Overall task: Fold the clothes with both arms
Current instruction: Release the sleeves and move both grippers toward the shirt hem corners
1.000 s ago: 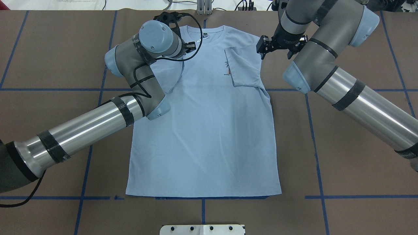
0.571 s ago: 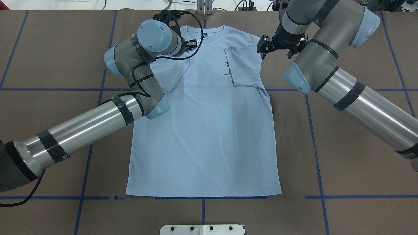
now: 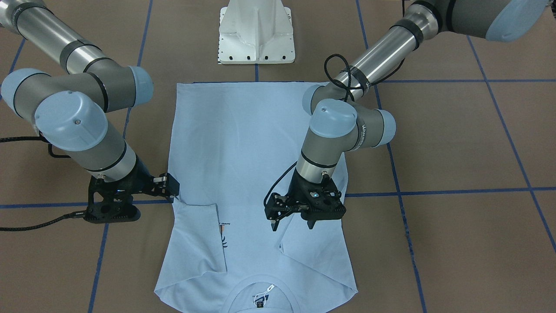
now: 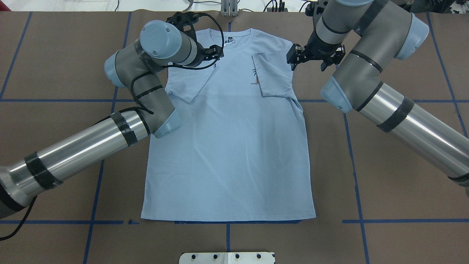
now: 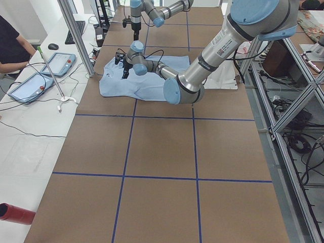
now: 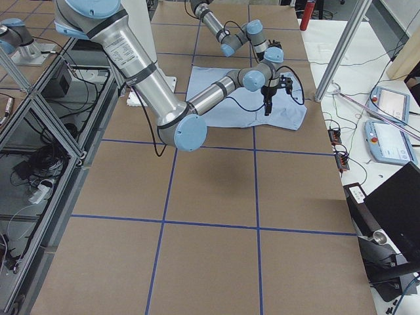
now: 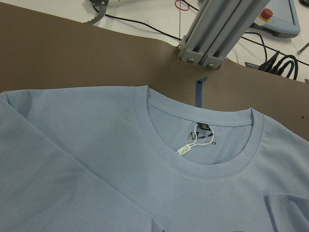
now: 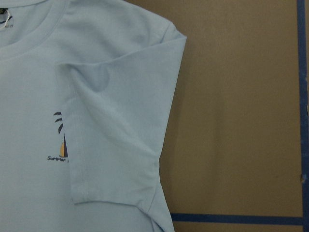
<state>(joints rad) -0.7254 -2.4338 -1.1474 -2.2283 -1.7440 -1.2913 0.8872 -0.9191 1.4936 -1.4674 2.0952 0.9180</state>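
A light blue T-shirt (image 4: 227, 154) is laid flat on the brown surface (image 4: 395, 176), both sleeves folded inward. Beneath its palm print (image 8: 60, 126), "Summer" is partly readable. The neck label (image 7: 203, 137) is illegible. The left fingers (image 3: 273, 225) and right fingers (image 4: 324, 65) are spread apart, empty.

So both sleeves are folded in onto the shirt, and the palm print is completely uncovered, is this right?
Not quite. The folding is as you say, but the palm print on the T-shirt is partly covered by the sleeve on the robot's right. The right wrist view shows it.
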